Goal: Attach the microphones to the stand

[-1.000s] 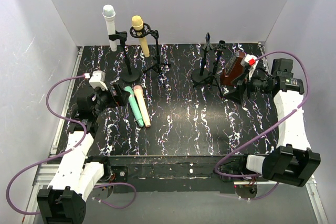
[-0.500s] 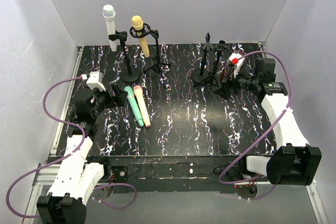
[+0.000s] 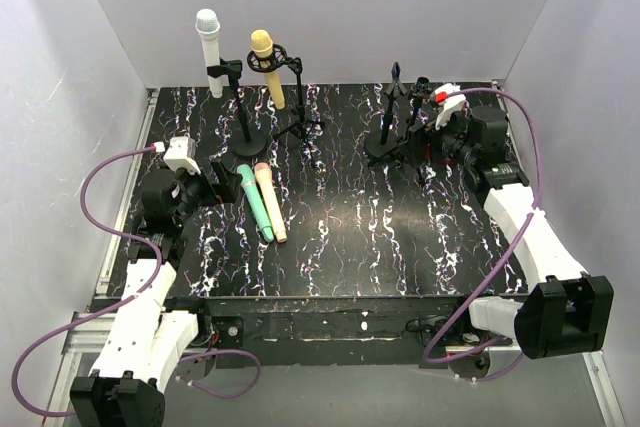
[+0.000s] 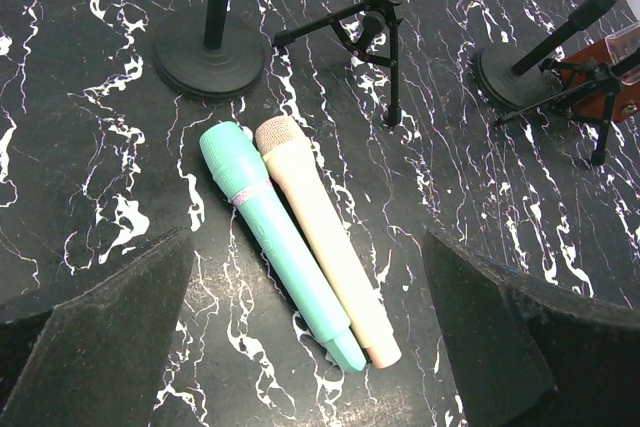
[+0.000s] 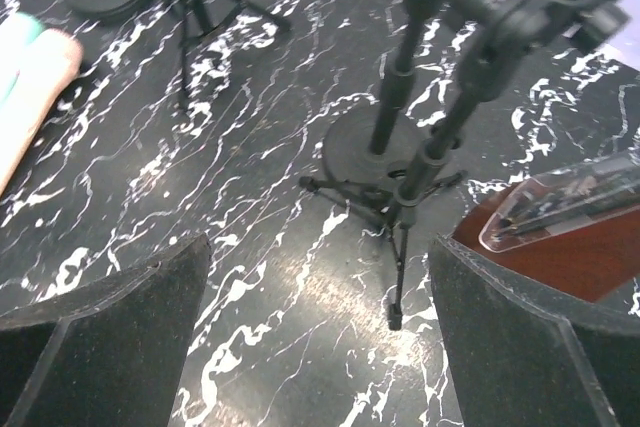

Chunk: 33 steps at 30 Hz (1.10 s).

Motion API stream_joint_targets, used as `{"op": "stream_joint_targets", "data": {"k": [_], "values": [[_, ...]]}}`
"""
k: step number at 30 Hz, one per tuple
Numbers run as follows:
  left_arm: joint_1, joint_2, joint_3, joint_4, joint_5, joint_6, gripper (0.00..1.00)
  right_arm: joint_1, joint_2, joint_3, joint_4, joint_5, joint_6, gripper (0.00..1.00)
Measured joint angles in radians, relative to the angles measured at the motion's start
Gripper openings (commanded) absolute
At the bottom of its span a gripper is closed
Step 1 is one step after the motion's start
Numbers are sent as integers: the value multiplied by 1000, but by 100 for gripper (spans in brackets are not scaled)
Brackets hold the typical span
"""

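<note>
Two are lying loose, mint microphone (image 4: pixel 272 239) and peach microphone (image 4: pixel 322 239); right gripper (image 5: pixel 318 247) (jaws apart, empty) is swinging from metronome (image 5: pixel 570 247) toward bare stands (image 5: pixel 400 77), left gripper (image 4: pixel 305 237) gaping.

Nothing legible: no text, label, brand or number can be read on the microphones (image 4: pixel 280 247), the stands (image 5: pixel 360 152) or the metronome (image 5: pixel 560 262).

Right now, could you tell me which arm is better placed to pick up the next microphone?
Left. The left gripper, open, hangs just beside the mint mic and peach mic lying on the table; the right gripper is across the table, by the empty stands.
</note>
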Motion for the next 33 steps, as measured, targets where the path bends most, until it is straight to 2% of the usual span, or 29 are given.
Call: {"op": "stream_joint_targets", "data": {"k": [8, 16, 21, 28, 30, 33], "values": [[0, 1, 0, 0, 0, 4, 98, 11, 28, -111, 233, 156, 101, 96], [0, 3, 0, 0, 0, 8, 98, 12, 129, -108, 341, 347, 243, 91], [0, 7, 0, 0, -1, 11, 98, 12, 198, -72, 388, 360, 284, 82], [0, 19, 0, 0, -7, 16, 98, 14, 316, 10, 472, 391, 271, 54], [0, 22, 0, 0, -8, 16, 98, 14, 338, 21, 495, 369, 255, 50], [0, 27, 0, 0, -9, 16, 98, 14, 359, 29, 526, 344, 235, 40]]}}
